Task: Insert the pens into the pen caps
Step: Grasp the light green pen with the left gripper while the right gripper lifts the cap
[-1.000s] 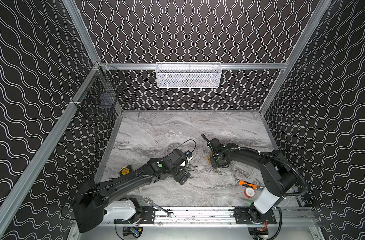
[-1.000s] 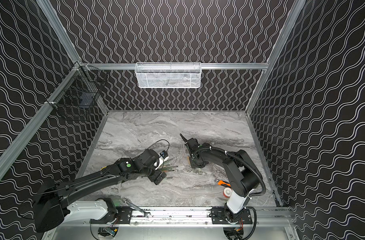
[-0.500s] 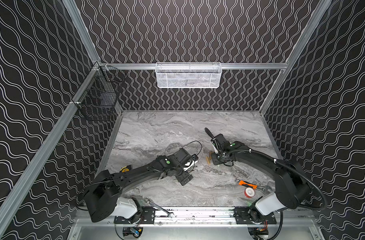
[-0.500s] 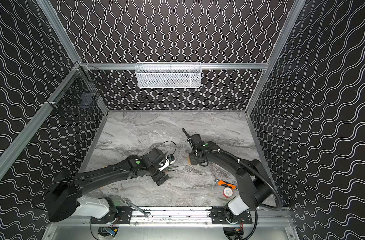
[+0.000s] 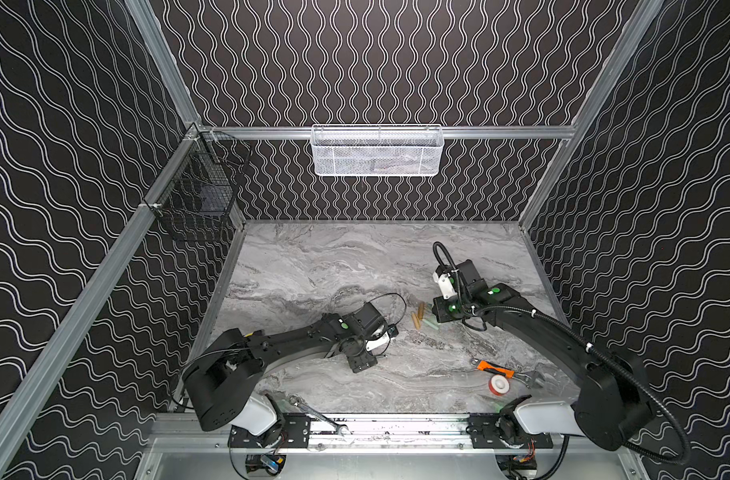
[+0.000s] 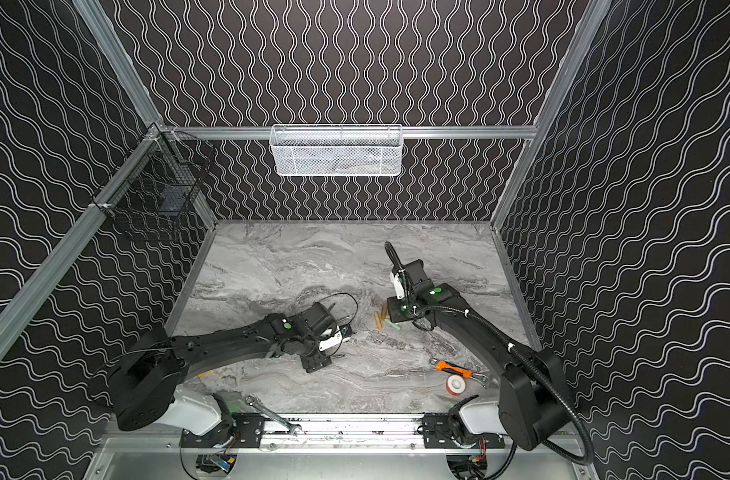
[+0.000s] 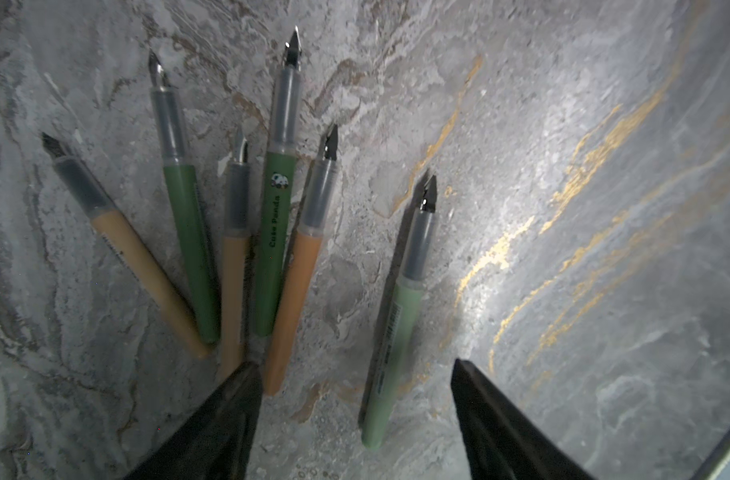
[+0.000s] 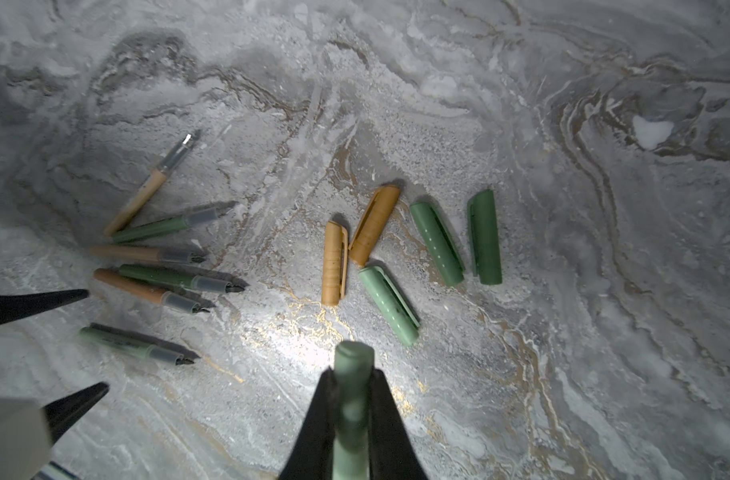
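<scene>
Right jaws pinch pale green cap (image 8: pixel 352 399) over worktop (image 8: pixel 562 332); cannot tell if its mouth faces out.
Left jaws spread, straddling rear of pale green pen (image 7: pixel 394 328); no contact visible.
Five loose caps (image 5: pixel 422 321) at 9 o'clock of right jaws in a top view; pen fan (image 7: pixel 271 249) farther toward 9 o'clock.
Risks:
- finger (image 7: pixel 230 415) sits at ends of tan pens (image 7: pixel 290 299); may drag or trap a neighbour on closing
- round barrel may roll out
- rear grip may let nib droop and strike cap rim
</scene>
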